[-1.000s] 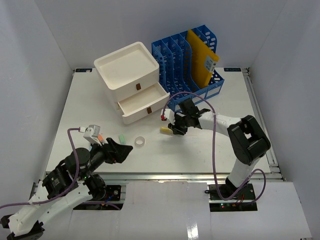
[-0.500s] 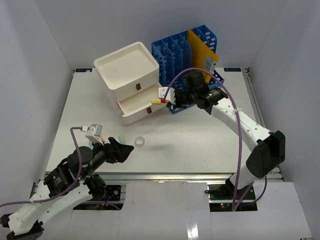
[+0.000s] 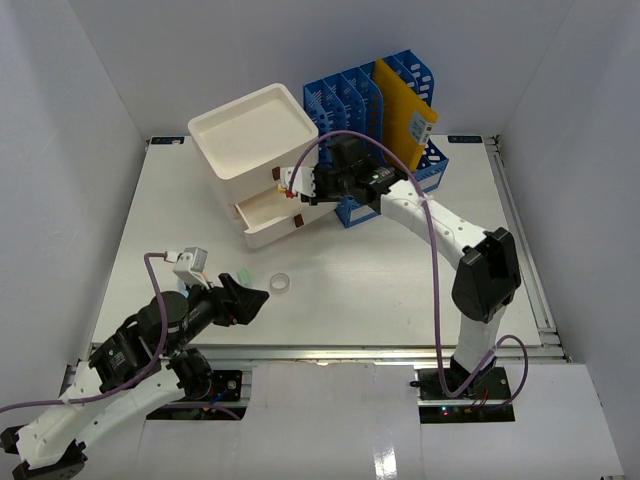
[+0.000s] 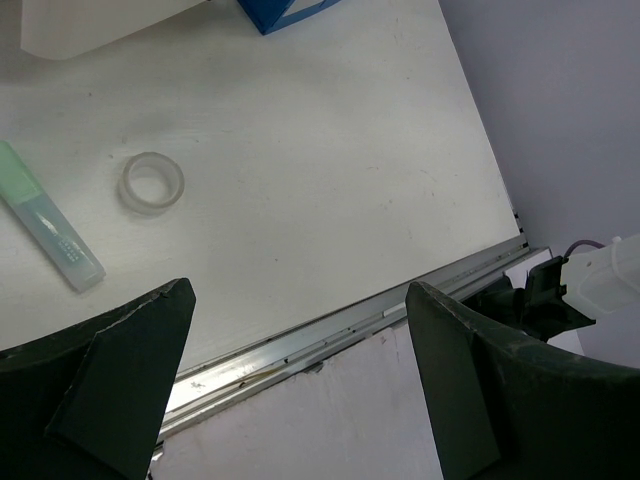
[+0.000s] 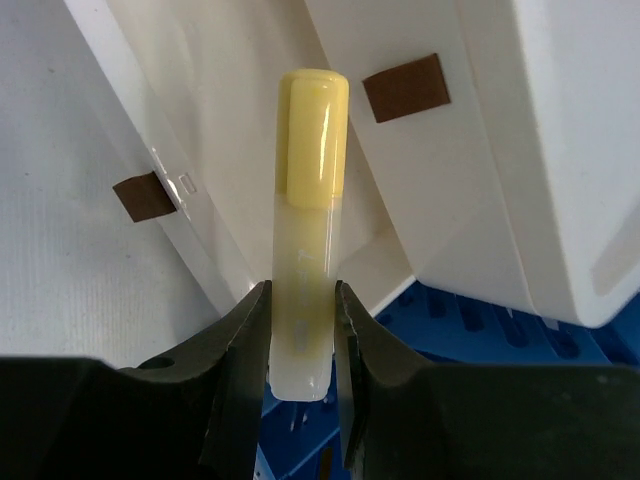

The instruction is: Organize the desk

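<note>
The desk (image 3: 400,280) is a white tabletop with a metal rail (image 4: 330,335) along its front. My right gripper (image 5: 301,295) is shut on a yellow highlighter (image 5: 305,250), its cap pointing away from the jaws. It hangs over the open lower drawer (image 3: 262,208) of the white drawer box (image 3: 245,130). My left gripper (image 4: 300,300) stands open and empty above the desk's front left edge. A green highlighter (image 4: 50,230) and a clear tape roll (image 4: 152,182) lie on the desk just beyond it.
A blue file rack (image 3: 385,120) holding a yellow folder (image 3: 405,115) stands behind the right arm, next to the drawer box. White walls close in the desk on the left, back and right.
The right arm lifted the yellow highlighter off the desk and carried it back and to the left, to the open drawer. The left arm has barely moved.
</note>
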`<move>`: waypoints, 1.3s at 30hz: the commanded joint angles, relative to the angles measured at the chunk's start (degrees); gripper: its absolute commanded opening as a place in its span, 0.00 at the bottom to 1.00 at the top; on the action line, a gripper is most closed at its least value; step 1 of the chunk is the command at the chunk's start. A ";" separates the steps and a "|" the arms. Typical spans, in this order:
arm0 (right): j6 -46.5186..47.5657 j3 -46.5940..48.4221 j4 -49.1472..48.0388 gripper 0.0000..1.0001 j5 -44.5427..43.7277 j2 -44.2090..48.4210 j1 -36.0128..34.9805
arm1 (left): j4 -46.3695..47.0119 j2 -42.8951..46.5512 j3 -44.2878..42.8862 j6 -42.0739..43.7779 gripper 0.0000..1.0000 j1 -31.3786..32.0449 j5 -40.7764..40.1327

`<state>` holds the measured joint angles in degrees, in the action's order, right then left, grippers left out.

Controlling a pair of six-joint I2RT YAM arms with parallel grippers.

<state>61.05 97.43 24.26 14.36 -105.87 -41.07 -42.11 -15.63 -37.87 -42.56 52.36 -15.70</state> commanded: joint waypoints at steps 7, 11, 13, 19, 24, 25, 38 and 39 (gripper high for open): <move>1.18 4.85 -6.01 0.44 -6.38 -5.32 -2.36 | -0.89 -1.65 -0.01 -0.62 0.98 0.11 -1.05; -0.46 4.61 -6.31 0.66 -6.46 -4.49 -2.36 | -2.41 -3.22 -0.34 -2.59 0.98 0.11 -3.61; -2.38 4.61 -6.14 0.66 -5.46 -2.73 -2.43 | -4.75 -4.52 -0.71 -5.08 0.98 0.11 -6.05; -10.65 1.77 -1.10 0.66 3.62 7.70 -1.69 | -8.13 -9.76 0.78 -14.33 0.97 0.07 -10.73; -9.35 -13.98 7.18 0.67 24.63 22.45 0.55 | -6.46 -13.70 5.39 -20.62 0.92 0.10 -11.09; -9.15 -19.87 7.06 0.67 25.50 26.06 0.62 | -6.13 -14.36 5.92 -21.34 0.92 0.04 -11.81; -8.37 -47.09 5.60 0.63 48.00 40.50 19.96 | 6.51 -34.88 5.58 -9.75 0.89 -13.95 -6.00; -8.51 -47.27 5.51 0.63 48.09 40.88 20.51 | 8.15 -35.40 5.79 -8.14 0.88 -16.72 -4.59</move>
<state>52.86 50.39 30.66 52.50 -66.69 -24.14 -43.55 -48.62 -30.81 -60.08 45.83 -26.67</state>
